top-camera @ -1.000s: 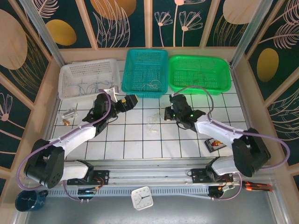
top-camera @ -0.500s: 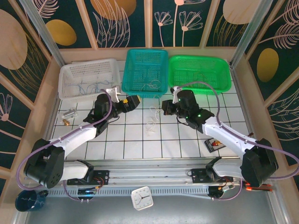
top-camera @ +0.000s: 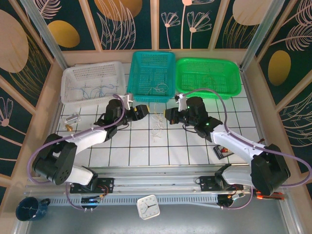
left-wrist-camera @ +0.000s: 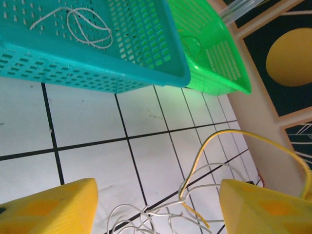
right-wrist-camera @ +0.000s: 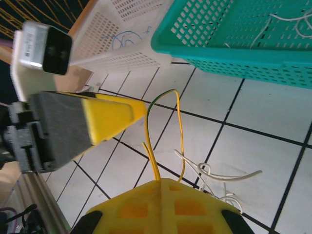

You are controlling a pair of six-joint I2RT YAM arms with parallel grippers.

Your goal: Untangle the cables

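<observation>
- Both arms reach low and forward from their bases over the surface (top-camera: 141,146). Their wrists are turned inward, so the two heads face each other just in front of the teal basket (top-camera: 141,95).
- The left gripper (left-wrist-camera: 156,195) hangs in front of the teal basket's left half. Its jaws stand well apart and grip nothing, with thin wires lying in the gap between them.
- The right gripper (right-wrist-camera: 160,184) sits in front of the teal basket's right corner. Its jaws are pressed together on the yellow cable (right-wrist-camera: 179,126), which arcs up out of them toward the left gripper.
- Between the two heads, in front of the middle of the teal basket, the cables (top-camera: 157,124) form a small whitish knot on the surface. The yellow cable appears to run into it. Judging by this, the knot is the work left.
- Inside the teal basket a few whitish strands (left-wrist-camera: 83,24) lie loose.
- Left of the teal basket, the white basket (top-camera: 68,85) holds bluish strands (top-camera: 90,90).
- Right of it stands the green basket (top-camera: 208,95), whose contents are too faint to tell.
- The sorting looks partly done.
</observation>
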